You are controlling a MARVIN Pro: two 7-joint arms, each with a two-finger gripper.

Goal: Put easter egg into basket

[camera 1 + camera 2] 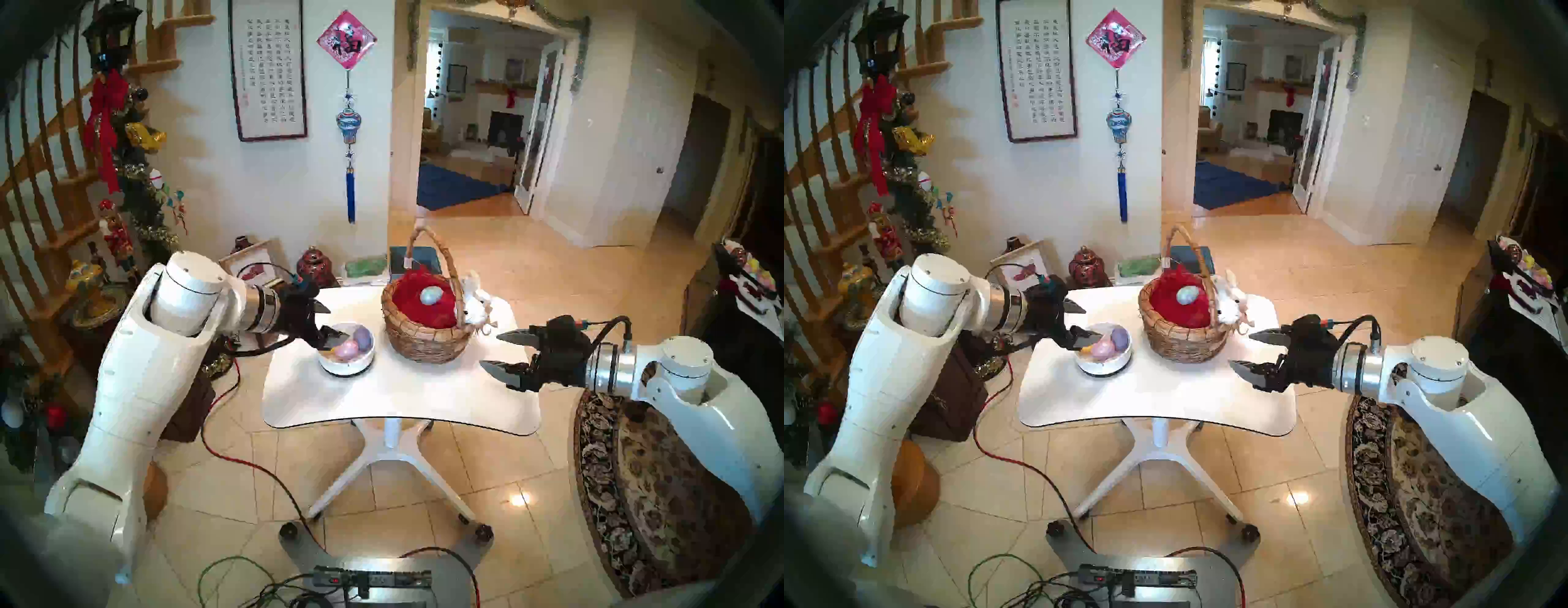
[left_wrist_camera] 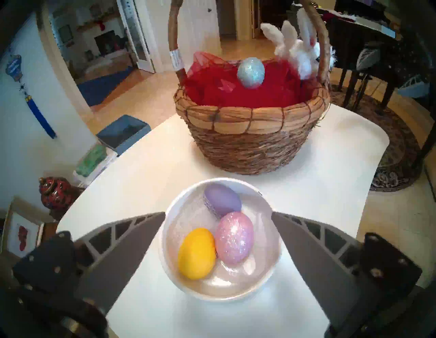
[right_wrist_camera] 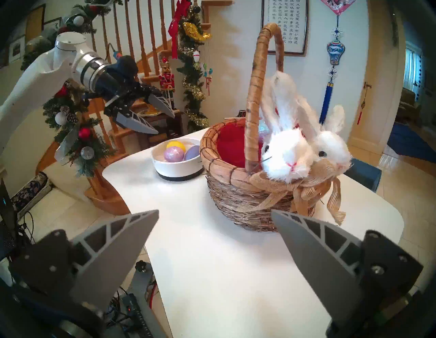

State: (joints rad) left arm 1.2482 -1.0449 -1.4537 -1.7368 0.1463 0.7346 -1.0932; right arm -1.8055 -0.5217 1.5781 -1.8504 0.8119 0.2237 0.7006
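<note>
The left gripper (image 2: 218,236) hovers over the white bowl (image 2: 271,278), fingers spread wide and empty, framing the pink glitter egg (image 2: 234,237), likely the next pick. The basket (image 2: 252,146), at the bowl's two to three o'clock on the surface (image 2: 146,170), holds a blue egg (image 2: 250,72). The right gripper (image 1: 494,350) waits with fingers apart.

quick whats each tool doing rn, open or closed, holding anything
Left tool: open, empty, poised over the white bowl of eggs.
Right tool: open, empty, beside the basket, not touching it.
</note>
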